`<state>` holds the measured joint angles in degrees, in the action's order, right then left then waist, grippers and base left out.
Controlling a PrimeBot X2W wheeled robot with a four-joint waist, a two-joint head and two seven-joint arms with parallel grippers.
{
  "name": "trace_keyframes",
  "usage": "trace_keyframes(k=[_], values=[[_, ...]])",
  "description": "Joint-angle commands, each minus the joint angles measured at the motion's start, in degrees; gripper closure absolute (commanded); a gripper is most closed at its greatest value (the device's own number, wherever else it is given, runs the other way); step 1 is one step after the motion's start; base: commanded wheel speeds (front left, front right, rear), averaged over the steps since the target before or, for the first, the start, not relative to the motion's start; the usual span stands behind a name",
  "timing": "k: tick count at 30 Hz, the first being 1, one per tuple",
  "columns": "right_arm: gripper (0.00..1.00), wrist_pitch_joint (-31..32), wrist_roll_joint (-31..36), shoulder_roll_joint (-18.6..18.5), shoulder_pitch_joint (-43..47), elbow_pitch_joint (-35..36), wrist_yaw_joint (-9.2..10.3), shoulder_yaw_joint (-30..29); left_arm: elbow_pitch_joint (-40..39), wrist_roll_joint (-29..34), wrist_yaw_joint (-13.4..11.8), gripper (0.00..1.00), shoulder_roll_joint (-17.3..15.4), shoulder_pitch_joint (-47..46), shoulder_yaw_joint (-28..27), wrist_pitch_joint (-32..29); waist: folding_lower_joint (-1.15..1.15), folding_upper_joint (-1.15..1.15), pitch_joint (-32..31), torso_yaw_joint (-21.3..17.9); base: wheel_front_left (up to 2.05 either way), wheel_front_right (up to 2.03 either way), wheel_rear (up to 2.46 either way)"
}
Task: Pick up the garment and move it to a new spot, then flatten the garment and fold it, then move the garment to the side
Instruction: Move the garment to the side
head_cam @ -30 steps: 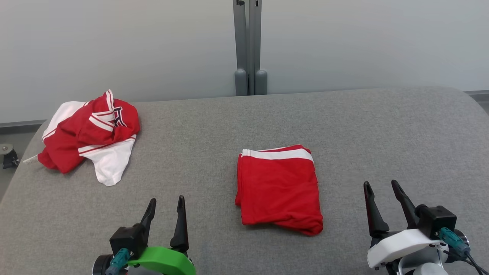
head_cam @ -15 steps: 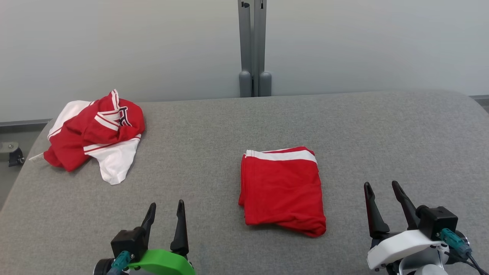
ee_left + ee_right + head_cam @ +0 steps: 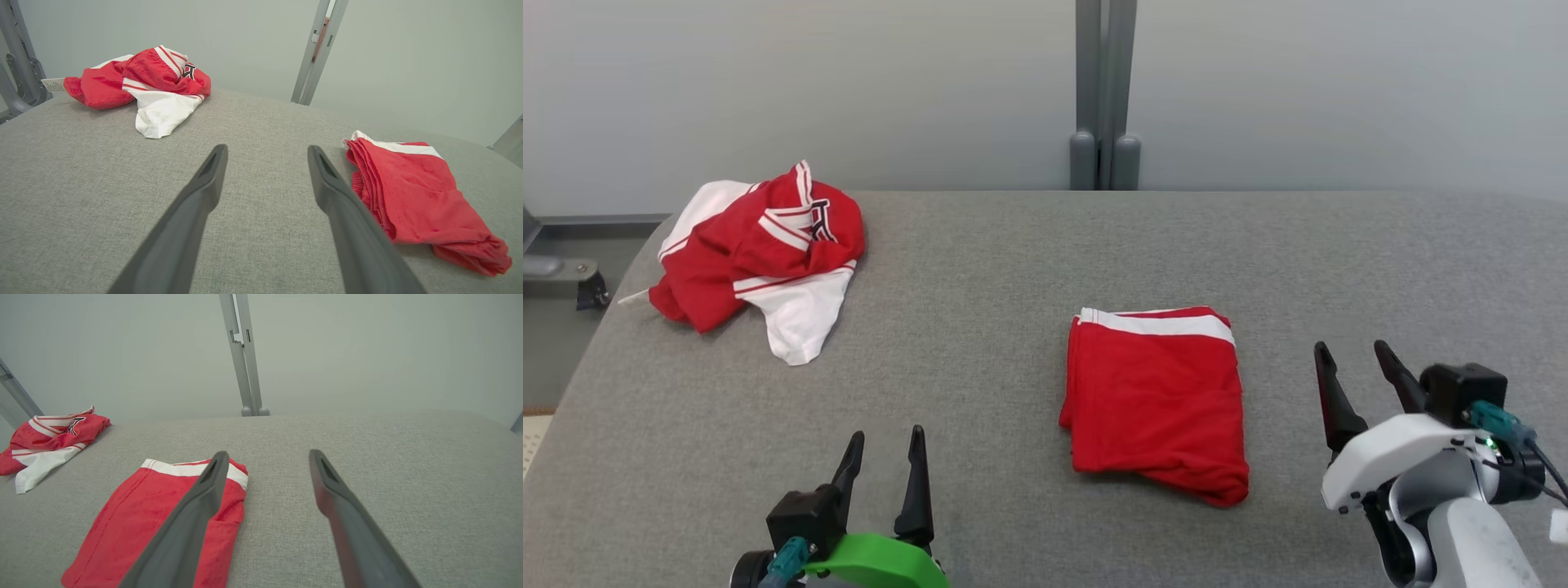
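On the grey fabric-covered table (image 3: 980, 269), near its middle and a little toward the right edge, a folded red garment (image 3: 1156, 400) is lying flat as a tidy rectangle. Its white band is facing the far edge and its thicker, rounded fold is facing the near edge. In the left wrist view its stacked layers are showing along the side nearest that camera. At the far left corner of the table, well apart from it, a crumpled red and white garment (image 3: 760, 253) is sitting in a loose heap. A white panel is spilling toward the middle of the table, dark lettering is partly showing on a red fold, and a small white label (image 3: 53, 84) is sticking out toward the left edge. The left gripper (image 3: 886, 434) is hovering by the near edge, left of the folded garment, with its two dark fingers standing apart, holding nothing and pointing toward the far edge. The right gripper (image 3: 1349, 346) is hovering just beside the folded garment's right side, near the right edge. Its fingers are likewise spread wide with nothing between them, and the head view is showing grey cloth between it and the red fabric. Behind the far edge, a grey metal post (image 3: 1104, 82) is rising against a pale wall.
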<state>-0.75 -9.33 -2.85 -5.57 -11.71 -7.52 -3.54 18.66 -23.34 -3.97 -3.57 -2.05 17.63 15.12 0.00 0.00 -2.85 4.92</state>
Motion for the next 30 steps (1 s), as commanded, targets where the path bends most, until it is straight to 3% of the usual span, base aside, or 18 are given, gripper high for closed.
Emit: trace_keyframes(k=[1,9,17,23,24,25,26,27,28,30], values=[[0.00,3.0,-0.3,-0.6,-1.9,-0.8,0.06,0.1,-0.2,0.5,0.3,0.00,0.1,-0.3,0.1,0.0,0.00,0.00,1.8,2.5,0.00,0.00,0.00],[0.00,15.4,-3.8,-4.5,-9.3,-10.5,0.06,0.3,-0.4,0.3,0.5,0.00,0.5,-2.1,0.6,0.0,0.00,0.00,5.2,9.4,0.00,0.00,0.00],[0.00,17.7,-6.0,-5.4,-14.1,-24.4,0.06,-2.4,-0.6,0.6,0.5,0.00,0.6,-3.1,-0.1,0.0,0.00,0.00,7.1,15.2,0.00,0.00,0.00],[0.00,18.0,-6.9,-5.6,-15.9,-31.9,0.06,-2.3,-0.7,0.7,0.9,0.00,0.7,-3.0,-0.4,0.0,0.00,0.00,7.3,16.7,0.00,0.00,0.00],[0.39,17.7,-7.0,-5.7,-16.1,-32.6,0.06,-2.1,-0.8,0.6,0.9,0.00,0.7,-3.0,-0.5,0.0,0.00,0.00,7.3,16.7,0.00,0.00,0.00],[0.64,17.6,-7.3,-5.5,-16.4,-33.4,0.06,-1.8,-0.9,0.7,0.7,0.00,0.7,-2.9,-0.6,0.0,0.00,0.00,7.3,16.4,0.00,0.00,0.00],[0.74,17.4,-7.5,-5.5,-16.7,-34.0,0.06,-1.6,-1.0,0.8,0.8,0.00,0.7,-2.8,-0.7,0.0,0.00,0.00,7.3,16.2,0.00,0.00,0.00],[0.95,17.3,-7.8,-5.4,-17.0,-34.6,0.06,-1.1,-1.1,1.0,0.8,0.00,0.7,-2.7,-0.7,0.0,0.00,0.00,7.4,15.8,0.00,0.00,0.00],[1.00,17.3,-8.0,-5.4,-17.2,-34.9,0.06,-0.6,-1.2,1.0,0.9,0.00,0.7,-2.8,-0.7,0.0,0.00,0.00,7.5,15.4,0.00,0.00,0.00],[1.00,17.1,-8.6,-5.5,-17.8,-35.6,0.08,0.7,-1.3,1.0,0.9,0.00,0.7,-2.9,-0.7,0.0,0.00,0.00,7.6,14.1,0.00,0.00,0.00]])
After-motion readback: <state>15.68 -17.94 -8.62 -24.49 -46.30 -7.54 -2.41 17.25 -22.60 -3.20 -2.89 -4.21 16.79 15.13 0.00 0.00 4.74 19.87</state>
